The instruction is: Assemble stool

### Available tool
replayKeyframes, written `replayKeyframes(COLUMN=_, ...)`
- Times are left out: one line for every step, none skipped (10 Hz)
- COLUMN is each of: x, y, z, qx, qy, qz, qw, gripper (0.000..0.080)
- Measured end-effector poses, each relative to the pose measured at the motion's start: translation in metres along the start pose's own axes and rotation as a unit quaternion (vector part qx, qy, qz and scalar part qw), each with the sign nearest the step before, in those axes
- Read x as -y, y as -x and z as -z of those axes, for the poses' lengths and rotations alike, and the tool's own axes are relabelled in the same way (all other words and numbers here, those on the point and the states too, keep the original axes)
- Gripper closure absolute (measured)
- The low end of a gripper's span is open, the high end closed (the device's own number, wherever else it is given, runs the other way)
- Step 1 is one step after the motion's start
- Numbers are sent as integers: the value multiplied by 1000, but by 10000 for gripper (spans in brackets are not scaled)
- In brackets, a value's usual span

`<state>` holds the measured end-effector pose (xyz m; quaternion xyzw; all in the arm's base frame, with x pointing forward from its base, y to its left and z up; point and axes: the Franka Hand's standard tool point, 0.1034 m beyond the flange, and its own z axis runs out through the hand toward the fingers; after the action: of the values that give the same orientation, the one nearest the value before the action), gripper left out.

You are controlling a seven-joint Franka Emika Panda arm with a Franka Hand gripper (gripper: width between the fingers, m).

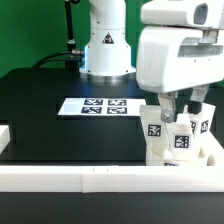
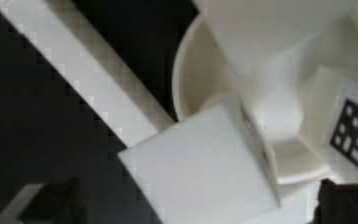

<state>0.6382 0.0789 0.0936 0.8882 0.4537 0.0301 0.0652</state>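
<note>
The white round seat disc (image 1: pixel 190 155) lies at the exterior view's right, against the rail. Three blocky white legs with tags stand on it: one (image 1: pixel 155 128), one (image 1: pixel 183 143), one (image 1: pixel 204 124). My gripper (image 1: pixel 181 108) hangs just above them, its fingers (image 1: pixel 167 107) spread to either side of a leg. In the wrist view the seat (image 2: pixel 247 45) fills the far side. A plain white leg block (image 2: pixel 202 165) sits between my dark fingertips (image 2: pixel 43 200), apart from the other fingertip. A tagged leg (image 2: pixel 350 125) stands beside it. My gripper (image 2: pixel 194 205) is open.
The long white border rail (image 1: pixel 90 178) runs along the front and turns up beside the seat; it crosses the wrist view (image 2: pixel 78 70) diagonally. The marker board (image 1: pixel 100 106) lies on the black table. The robot base (image 1: pixel 105 45) stands behind it.
</note>
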Motion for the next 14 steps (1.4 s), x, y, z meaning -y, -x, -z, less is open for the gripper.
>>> replayKeyframes(x=0, y=1, z=-2, qx=4, qy=2, qz=29, qw=1000, gripper=150)
replayKeyframes(x=0, y=3, z=-3, qx=12, qy=6, qz=79, qw=997, gripper=150)
replayKeyframes(x=0, y=4, z=-5, qx=13, qy=6, qz=79, qw=997, gripper=150)
replayKeyframes(x=0, y=5, z=-6, qx=14, qy=5, qz=77, qw=997, gripper=150)
replayKeyframes(x=1, y=5, z=-7, qx=15, qy=4, qz=75, qw=997, gripper=150)
replayKeyframes(x=1, y=5, z=-8, qx=16, qy=4, qz=74, qw=997, gripper=150)
replayKeyframes(x=0, y=6, z=-8, qx=16, qy=4, qz=72, qw=997, gripper=281)
replayKeyframes(x=0, y=6, z=-8, qx=16, qy=4, qz=71, qw=997, gripper=416)
replayKeyframes(x=0, y=6, z=-7, qx=15, qy=5, qz=63, qw=998, gripper=416)
replayKeyframes(x=-1, y=6, z=-7, qx=15, qy=5, qz=46, qw=999, gripper=462)
replayKeyframes(x=-1, y=6, z=-7, qx=15, qy=5, qz=45, qw=999, gripper=462)
replayKeyframes(x=-1, y=6, z=-7, qx=15, qy=6, qz=13, qw=1000, gripper=462)
replayKeyframes(x=-1, y=6, z=-7, qx=14, qy=6, qz=-50, qw=999, gripper=462)
replayKeyframes(x=1, y=6, z=-7, qx=12, qy=5, qz=-125, qw=992, gripper=462)
